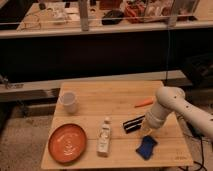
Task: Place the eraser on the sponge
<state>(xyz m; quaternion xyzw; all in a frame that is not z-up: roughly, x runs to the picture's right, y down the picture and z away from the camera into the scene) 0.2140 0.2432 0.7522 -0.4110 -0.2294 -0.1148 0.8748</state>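
The flat black eraser with its white stripe lay right of centre on the pale wooden slatted table, its long axis running left to right and tilted slightly far at the right end. The gripper sat at that end; its grip could not be told. The soft, uneven dark-blue sponge lay just nearer.

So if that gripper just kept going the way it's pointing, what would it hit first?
Probably the table. The gripper points down, beside one end of the eraser, with the sponge a little nearer the camera. Depth is hard to judge, so it might clip the eraser instead.
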